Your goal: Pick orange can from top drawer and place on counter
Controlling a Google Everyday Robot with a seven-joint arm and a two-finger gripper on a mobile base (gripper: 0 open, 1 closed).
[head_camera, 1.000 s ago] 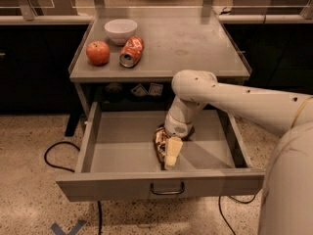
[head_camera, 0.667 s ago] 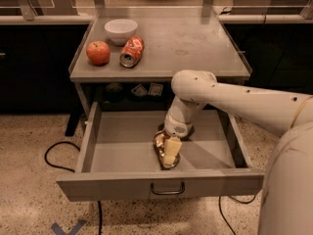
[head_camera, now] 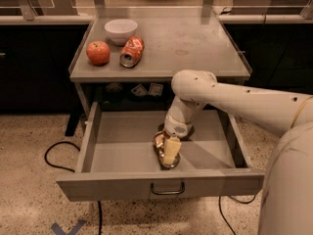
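Note:
The orange can (head_camera: 159, 146), dull and dented with a silver rim, lies on the floor of the open top drawer (head_camera: 90, 137), near its middle front. My gripper (head_camera: 167, 155) reaches straight down into the drawer from the white arm (head_camera: 230, 96) and is closing on the can; one cream finger (head_camera: 171, 150) lies across its right side. The can rests on the drawer floor. The counter (head_camera: 200, 43) is the grey tabletop directly above the drawer.
On the counter's left part stand a white bowl (head_camera: 121, 29), a red apple (head_camera: 98, 52) and a brighter red-orange can (head_camera: 131, 51) on its side. The drawer has a dark bar handle (head_camera: 167, 190). A black cable (head_camera: 54, 151) lies on the floor at left.
The arm has stayed almost still over the can. The finger has settled slightly closer onto the can, and more of the can's golden side shows.

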